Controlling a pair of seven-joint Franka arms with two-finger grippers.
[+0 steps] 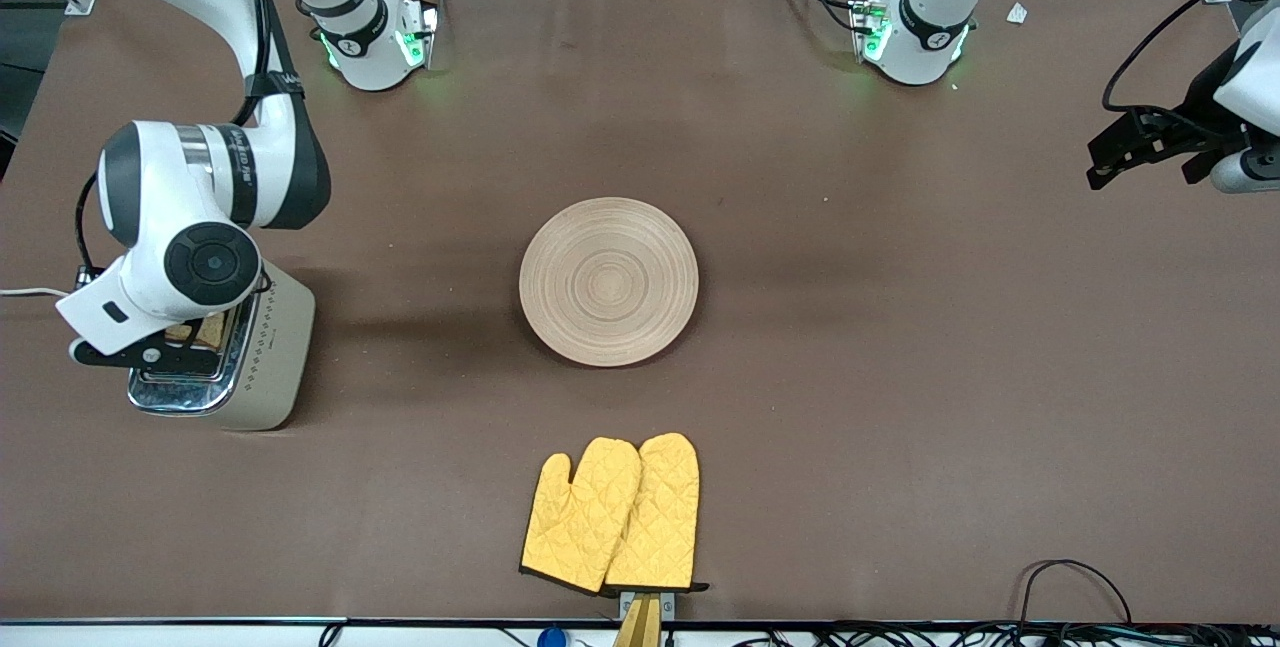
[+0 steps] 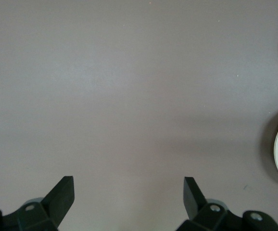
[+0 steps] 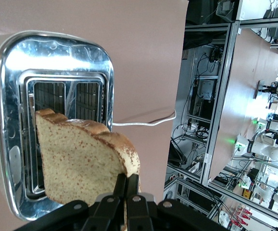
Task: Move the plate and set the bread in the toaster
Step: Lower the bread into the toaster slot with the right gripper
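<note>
Now the right hand (image 3: 126,202), clamped on the bread (image 3: 83,163), hangs over the toaster (image 1: 265,352) at the right arm's end of the bench (image 1: 900,347). Squaring the slice to a slot should ease entry. Plate (image 1: 608,281) sits mid-bench; the left hand (image 2: 129,197), fingers apart, waits over bare bench.

Brown table (image 1: 900,377), plate (image 1: 608,281), toaster (image 1: 270,357), 2 yellow mitts (image 1: 612,513)

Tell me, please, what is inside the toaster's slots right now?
The slots of the toaster look bare. The bread hangs over them, pinched in the right gripper. It covers part of the slots, so their depths stay hidden.
</note>
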